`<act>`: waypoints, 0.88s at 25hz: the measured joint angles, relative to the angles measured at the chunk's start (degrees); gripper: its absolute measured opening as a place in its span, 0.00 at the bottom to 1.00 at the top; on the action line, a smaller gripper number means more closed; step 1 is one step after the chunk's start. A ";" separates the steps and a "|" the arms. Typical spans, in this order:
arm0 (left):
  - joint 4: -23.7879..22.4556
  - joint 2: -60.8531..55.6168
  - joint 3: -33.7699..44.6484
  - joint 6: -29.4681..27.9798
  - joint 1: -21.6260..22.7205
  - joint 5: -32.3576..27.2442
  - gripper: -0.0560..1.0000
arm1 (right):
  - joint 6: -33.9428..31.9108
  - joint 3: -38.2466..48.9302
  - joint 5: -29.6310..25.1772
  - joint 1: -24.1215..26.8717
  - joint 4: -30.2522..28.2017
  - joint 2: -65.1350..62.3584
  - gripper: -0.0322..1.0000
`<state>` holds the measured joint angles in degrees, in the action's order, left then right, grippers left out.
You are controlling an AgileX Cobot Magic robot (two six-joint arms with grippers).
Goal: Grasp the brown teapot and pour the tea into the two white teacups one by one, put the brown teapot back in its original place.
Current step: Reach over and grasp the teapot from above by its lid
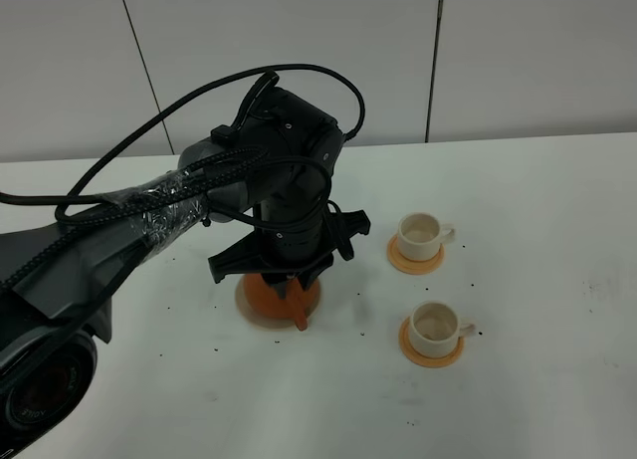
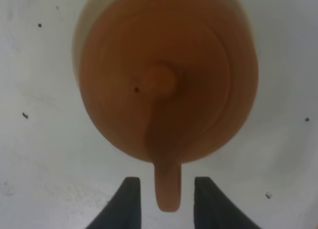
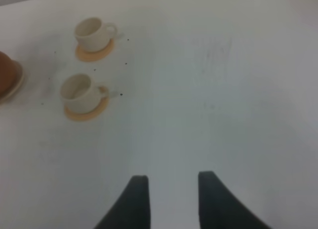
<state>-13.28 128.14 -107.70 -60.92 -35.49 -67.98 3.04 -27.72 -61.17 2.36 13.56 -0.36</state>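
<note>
The brown teapot (image 1: 264,296) (image 2: 169,75) stands upright with its lid on, on its original place, a beige trivet (image 2: 81,28) (image 3: 18,82). My left gripper (image 1: 299,292) (image 2: 167,182) hangs straight above it, open, with one finger on each side of the teapot's straight handle (image 2: 167,189) and no contact showing. The two white teacups (image 1: 421,235) (image 1: 435,325) sit on tan coasters to the teapot's right, their insides pale. No tea is visible. In the right wrist view my right gripper (image 3: 173,177) is open over bare table, well away from the cups (image 3: 92,33) (image 3: 78,90).
The white table (image 1: 557,280) carries small dark specks around the teapot and cups. The left arm's black cables (image 1: 149,130) loop above the table at the back left. A grey panelled wall (image 1: 498,51) stands behind.
</note>
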 joint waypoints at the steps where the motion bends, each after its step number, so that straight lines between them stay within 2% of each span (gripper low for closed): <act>1: 0.00 0.19 0.00 0.03 0.05 0.00 0.36 | 0.00 0.00 0.00 0.00 0.00 0.00 0.26; 22: 2.02 1.98 0.06 0.85 0.05 0.00 0.36 | -0.05 0.00 0.00 0.00 0.00 0.00 0.26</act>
<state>-11.26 130.12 -107.63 -60.08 -35.44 -67.98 2.98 -27.72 -61.17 2.36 13.56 -0.36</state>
